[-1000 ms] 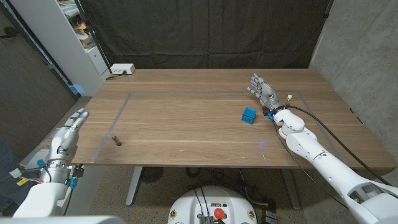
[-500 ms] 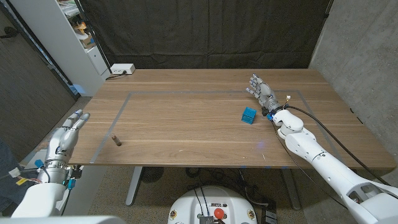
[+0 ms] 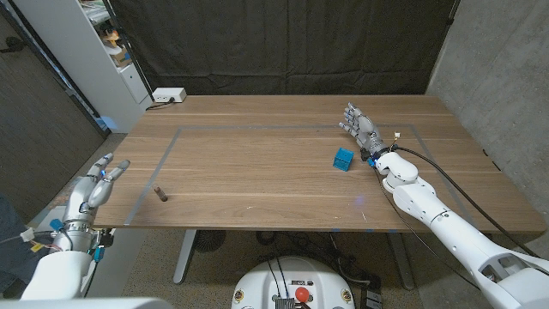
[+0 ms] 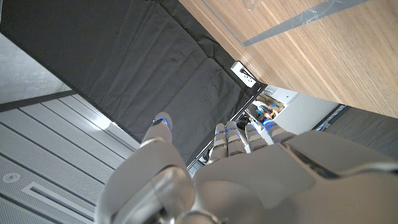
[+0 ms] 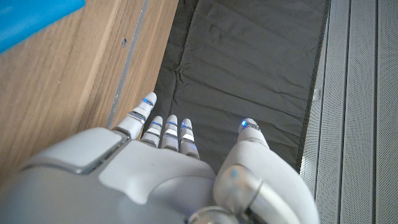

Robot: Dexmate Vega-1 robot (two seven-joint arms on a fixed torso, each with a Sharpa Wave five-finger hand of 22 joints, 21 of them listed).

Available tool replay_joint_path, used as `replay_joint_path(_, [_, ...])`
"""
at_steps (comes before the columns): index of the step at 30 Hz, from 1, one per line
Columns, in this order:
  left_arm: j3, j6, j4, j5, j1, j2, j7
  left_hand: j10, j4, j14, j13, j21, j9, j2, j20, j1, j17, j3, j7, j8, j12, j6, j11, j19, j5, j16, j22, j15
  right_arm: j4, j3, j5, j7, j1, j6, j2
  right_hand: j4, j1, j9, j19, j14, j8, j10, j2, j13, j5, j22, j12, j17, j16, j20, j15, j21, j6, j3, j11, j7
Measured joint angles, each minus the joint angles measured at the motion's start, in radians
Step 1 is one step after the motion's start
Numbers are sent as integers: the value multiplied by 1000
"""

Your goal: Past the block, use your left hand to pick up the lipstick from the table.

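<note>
Standing upright near the desk's (image 3: pixel 257 184) left front, one small dark lipstick (image 3: pixel 159 193) sits just inside the grey tape outline (image 3: pixel 163 154). One blue block (image 3: pixel 343 158) lies far right, beside the released right hand (image 3: pixel 362 127). Left hand (image 3: pixel 96 183), fingers spread and grasping nothing, hovers at the left edge; bare wood lies between.

Light was even and soft across the wooden table (image 3: pixel 283 163), coming from overhead, with only a faint pale sheen along the near edge. The blue block (image 3: pixel 343 158) threw a small, weak shadow. The black curtain (image 3: pixel 283 43) behind swallowed detail. The head view stayed sharp, lines bowing slightly at the corners. In the wrist views, the left hand (image 4: pixel 249 180) and right hand (image 5: pixel 155 180) loomed close, softly blurred.
</note>
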Motion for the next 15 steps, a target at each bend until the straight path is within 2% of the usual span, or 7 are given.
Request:
replay_joint_path(7, [2, 47, -6, 57, 2, 0, 24, 5, -4, 9, 0, 4, 0, -2, 5, 37, -3, 12, -4, 4, 0, 4, -5, 5, 0, 0, 0, 1, 3, -1, 0, 0, 1, 0, 2, -2, 0, 0, 0, 0, 0, 0, 0, 0, 0, 0, 0, 0, 0, 0, 0, 0, 0, -2, 0, 0])
replay_joint_path(8, [9, 60, -39, 72, 12, -1, 29, 5, -4, 10, 0, 4, 0, -2, 5, 47, -3, 13, -6, 4, 0, 6, -5, 5, 0, 0, 0, 0, 5, -1, 0, 4, 2, 1, 2, -3, 0, 0, 0, 0, 0, 0, 0, 0, 0, 0, 0, 0, 0, 0, 0, 0, 0, -3, 0, 0])
replay_joint_path(10, [10, 72, -45, 85, 15, -2, 33, 5, -4, 14, 0, 4, 0, -1, 5, 49, -3, 13, -9, 4, 0, 9, -5, 5, 0, 0, 0, 3, 6, -1, 0, 6, 2, 2, 3, -3, 0, 0, 0, 0, 0, 0, 0, 0, 0, 0, 0, 0, 0, 0, 0, 0, 0, -3, 0, 0])
replay_joint_path(15, [15, 125, -71, 143, 23, -3, 54, 11, -7, 21, 5, 4, 0, -8, 27, 92, 0, 24, -13, 4, 0, 13, -11, 9, 0, 0, 0, 11, 13, -1, 0, 9, 5, 5, 5, -3, 0, 0, 0, 0, 0, 0, 0, 0, 0, 0, 0, 0, 0, 0, 0, 0, 0, -3, 0, 0])
